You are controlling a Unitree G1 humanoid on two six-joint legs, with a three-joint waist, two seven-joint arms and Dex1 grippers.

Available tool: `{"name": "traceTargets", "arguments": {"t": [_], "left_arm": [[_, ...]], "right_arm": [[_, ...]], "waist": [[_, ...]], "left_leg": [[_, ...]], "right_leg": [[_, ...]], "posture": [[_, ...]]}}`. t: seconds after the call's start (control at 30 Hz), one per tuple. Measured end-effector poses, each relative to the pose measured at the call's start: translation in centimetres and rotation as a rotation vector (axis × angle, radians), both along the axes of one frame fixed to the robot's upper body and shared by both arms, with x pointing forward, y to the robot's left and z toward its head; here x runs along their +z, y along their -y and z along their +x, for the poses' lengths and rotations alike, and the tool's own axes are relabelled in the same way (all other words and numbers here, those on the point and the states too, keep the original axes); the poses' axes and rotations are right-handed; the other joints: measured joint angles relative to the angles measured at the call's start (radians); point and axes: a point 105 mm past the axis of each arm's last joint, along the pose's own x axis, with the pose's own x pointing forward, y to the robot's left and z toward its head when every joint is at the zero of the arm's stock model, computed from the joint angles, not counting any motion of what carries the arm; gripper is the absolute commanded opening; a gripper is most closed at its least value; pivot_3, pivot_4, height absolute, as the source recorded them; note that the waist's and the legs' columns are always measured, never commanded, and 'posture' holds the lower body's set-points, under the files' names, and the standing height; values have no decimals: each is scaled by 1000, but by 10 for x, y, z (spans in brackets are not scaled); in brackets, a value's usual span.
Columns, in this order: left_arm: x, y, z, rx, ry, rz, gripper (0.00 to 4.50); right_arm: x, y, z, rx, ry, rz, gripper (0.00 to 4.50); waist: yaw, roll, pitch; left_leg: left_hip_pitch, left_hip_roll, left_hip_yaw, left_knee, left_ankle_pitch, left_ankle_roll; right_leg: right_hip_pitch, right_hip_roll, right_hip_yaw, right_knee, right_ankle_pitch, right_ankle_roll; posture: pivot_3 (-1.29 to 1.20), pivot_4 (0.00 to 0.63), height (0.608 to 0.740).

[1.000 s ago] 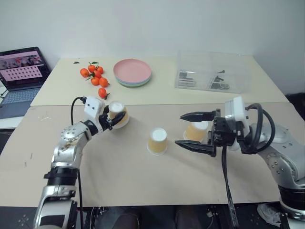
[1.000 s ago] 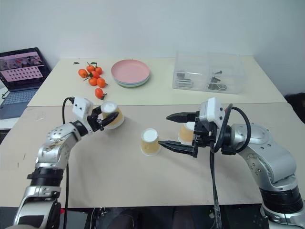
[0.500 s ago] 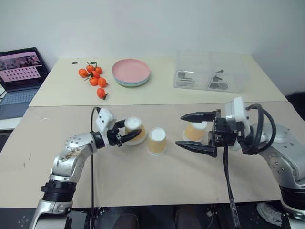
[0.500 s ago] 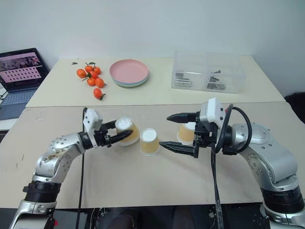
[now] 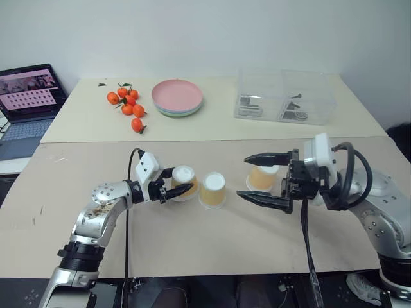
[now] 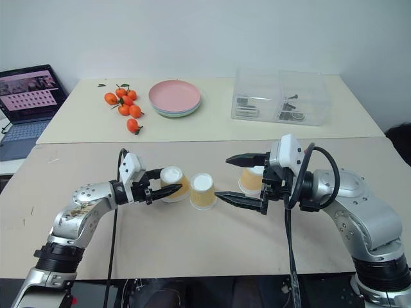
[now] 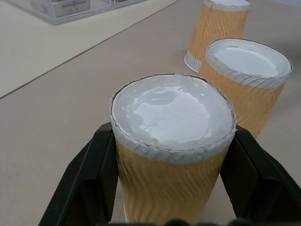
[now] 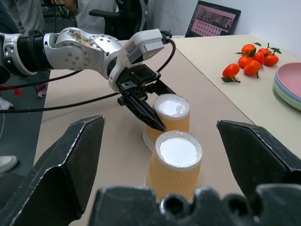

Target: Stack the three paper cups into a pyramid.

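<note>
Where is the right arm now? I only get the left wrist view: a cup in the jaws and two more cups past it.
Observer: The right gripper hangs above the table, jaws wide open and holding nothing, aimed at the middle cup next to your held cup.
Operator: Anything else lying around out there?
Observer: Tangerines and a stack of plates with a pink one on top lie on the farther table, well apart from the cups.
Operator: And off to the robot's left?
Observer: An open laptop sits there, past that table's edge.
</note>
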Motion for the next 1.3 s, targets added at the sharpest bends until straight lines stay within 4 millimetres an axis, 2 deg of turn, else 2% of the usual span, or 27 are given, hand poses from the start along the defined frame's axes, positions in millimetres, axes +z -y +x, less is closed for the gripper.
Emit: {"name": "traceTargets", "arguments": {"t": [0.03, 0.1, 0.2, 0.37, 0.53, 0.83, 0.93, 1.0, 1.07, 1.13, 1.17, 1.23, 1.3], "left_arm": [[0, 0, 0, 0, -1, 0, 2699], [0, 0, 0, 0, -3, -1, 3517], [-5, 0, -1, 7, -45, -5, 4426], [-1, 1, 0, 34, -22, -13, 4491], [20, 2, -4, 41, 27, -65, 4491], [83, -7, -26, 73, 81, -217, 4491], [94, -22, -32, 122, 99, -227, 4491], [87, -36, -45, 154, 64, -208, 4491], [71, -50, -59, 185, -16, -179, 4491], [59, -50, -71, 173, -37, -124, 4491], [48, -48, -77, 164, -42, -76, 4491], [41, -46, -79, 158, -43, -50, 4491], [38, -42, -80, 149, -33, -51, 4491]], "right_arm": [[0, 0, 0, 0, 0, 0, 4500], [0, 0, 0, 0, 0, 0, 4500], [0, 0, 0, 1, 0, 0, 4500], [-1, 1, 1, -1, -5, 1, 4500], [-1, 2, 3, -5, -12, 4, 4500], [2, 7, 12, -17, -23, 15, 4500], [-5, 23, 26, -108, -27, -3, 4500], [-10, 47, 39, -228, -27, -28, 4500], [-10, 80, 49, -366, -26, -26, 4500], [-19, 100, 49, -440, -22, -72, 4500], [-36, 114, 49, -489, -52, -117, 4500], [-55, 123, 47, -517, -103, -151, 4500], [-64, 123, 45, -513, -115, -162, 4500]], "waist": [[0, 0, 0], [0, 0, 0], [-1, 0, 0], [-1, 0, 0], [-1, 0, 0], [-1, 0, 0], [-3, 0, 0], [-5, 0, 0], [-3, 0, 0], [2, 0, 0], [8, 0, 0], [14, 0, 0], [14, 0, 0]], "left_leg": [[0, 0, 0, 0, 0, 0], [0, 0, 0, 0, 0, 0], [0, 0, 0, 0, 0, 0], [-1, 0, 0, 0, 0, 0], [-3, 0, 0, 0, 0, 0], [-5, 0, 0, 1, 0, 0], [-5, 0, 0, 1, 0, -1], [-5, 0, 1, 1, 0, -1], [-6, 0, 1, 0, 0, -1], [-6, 0, 1, 0, 0, 0], [-6, 0, 2, 0, 0, 0], [-6, -1, 2, 1, 0, 1], [-6, 0, 3, 1, 0, 0]], "right_leg": [[0, 0, 0, 0, 0, 0], [0, 0, 0, 0, 0, 0], [0, 0, 0, 0, 0, 0], [-1, 0, 0, 0, 0, 0], [-3, 0, 0, 0, 0, 0], [-5, 0, 0, 0, 1, -1], [-5, 0, 0, 0, 1, -1], [-6, 0, 1, 0, 1, -1], [-7, 0, 2, 0, 0, -1], [-6, 0, 1, -1, 0, -1], [-5, 0, 1, -1, 0, -1], [-5, 0, 2, 0, 1, -1], [-5, 0, 2, 0, 1, -2]], "posture": [[0, 150, 728], [0, 150, 728], [0, 150, 728], [0, 150, 728], [0, 150, 728], [0, 150, 728], [0, 150, 728], [0, 150, 728], [0, 150, 728], [0, 150, 728], [0, 150, 728], [0, 150, 728], [0, 150, 728]]}}
